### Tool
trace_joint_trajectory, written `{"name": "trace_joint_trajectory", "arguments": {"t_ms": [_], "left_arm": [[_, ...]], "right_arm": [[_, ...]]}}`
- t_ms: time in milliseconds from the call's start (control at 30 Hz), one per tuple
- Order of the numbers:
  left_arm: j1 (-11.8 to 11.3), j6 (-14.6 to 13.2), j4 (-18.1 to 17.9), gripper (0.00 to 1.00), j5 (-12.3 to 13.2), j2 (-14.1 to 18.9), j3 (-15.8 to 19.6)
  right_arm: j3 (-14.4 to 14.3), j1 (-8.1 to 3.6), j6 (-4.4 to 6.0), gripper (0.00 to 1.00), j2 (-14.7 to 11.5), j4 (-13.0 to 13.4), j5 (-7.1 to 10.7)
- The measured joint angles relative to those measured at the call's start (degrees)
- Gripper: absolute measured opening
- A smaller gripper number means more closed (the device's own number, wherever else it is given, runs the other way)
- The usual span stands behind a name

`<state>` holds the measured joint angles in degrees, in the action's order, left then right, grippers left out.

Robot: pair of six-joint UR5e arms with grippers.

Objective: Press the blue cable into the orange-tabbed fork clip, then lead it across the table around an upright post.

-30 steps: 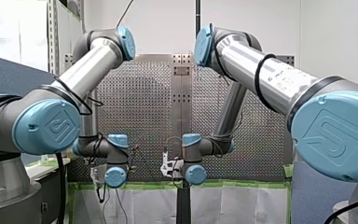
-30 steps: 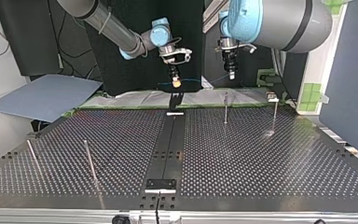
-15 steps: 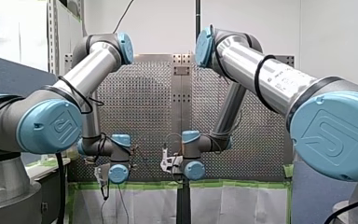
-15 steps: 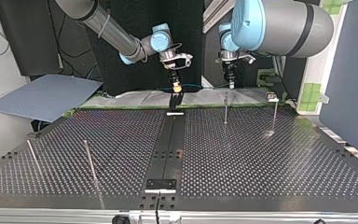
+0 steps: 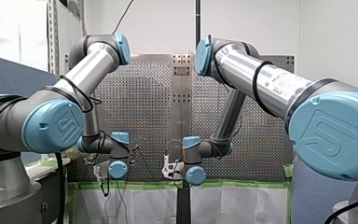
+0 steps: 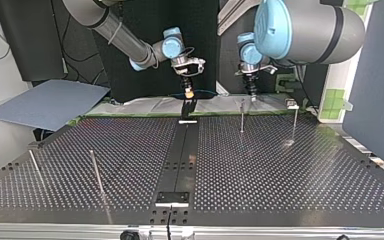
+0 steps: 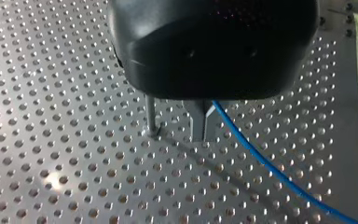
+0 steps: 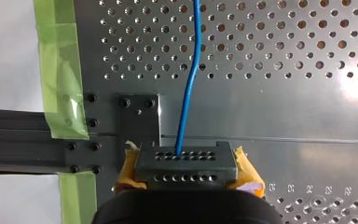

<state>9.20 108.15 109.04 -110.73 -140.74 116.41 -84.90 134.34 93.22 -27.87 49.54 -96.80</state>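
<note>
Grey perforated table (image 6: 280, 165) | blue cable (image 8: 189, 93) | green tape (image 8: 58, 60) edging | white wall (image 5: 158, 23)

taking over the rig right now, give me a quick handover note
Left gripper: shut on the blue cable, beside an upright post.
Right gripper: shut on the same cable, just above the fork clip at the far edge of the table in the top view.
Done: cable held between both grippers.
Left to do: press it into the clip, where I cannot see it seated, then lead it round a post.
</note>
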Motion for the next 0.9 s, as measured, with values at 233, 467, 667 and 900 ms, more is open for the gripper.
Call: {"name": "trace_joint_trajectory", "arguments": {"t_ms": [233, 467, 667, 900], "left_arm": [[-1.0, 0.0, 1.1, 0.0, 0.4, 0.2, 0.0], [-1.2, -0.4, 2.4, 0.0, 0.8, 2.1, 0.1], [-0.9, -0.5, 5.1, 0.0, 0.2, 4.1, 0.2], [-1.1, -1.6, 5.7, 0.0, 0.0, 4.4, 1.7]], "right_arm": [[2.6, 0.39, -0.79, 0.0, 0.0, -2.5, -0.02], [4.4, 0.58, -1.03, 0.0, 0.0, -5.3, 0.0], [4.8, 0.6, -1.08, 0.0, 0.0, -5.8, 0.03], [4.9, 0.55, -1.09, 0.0, 0.0, -6.1, 0.03]]}}
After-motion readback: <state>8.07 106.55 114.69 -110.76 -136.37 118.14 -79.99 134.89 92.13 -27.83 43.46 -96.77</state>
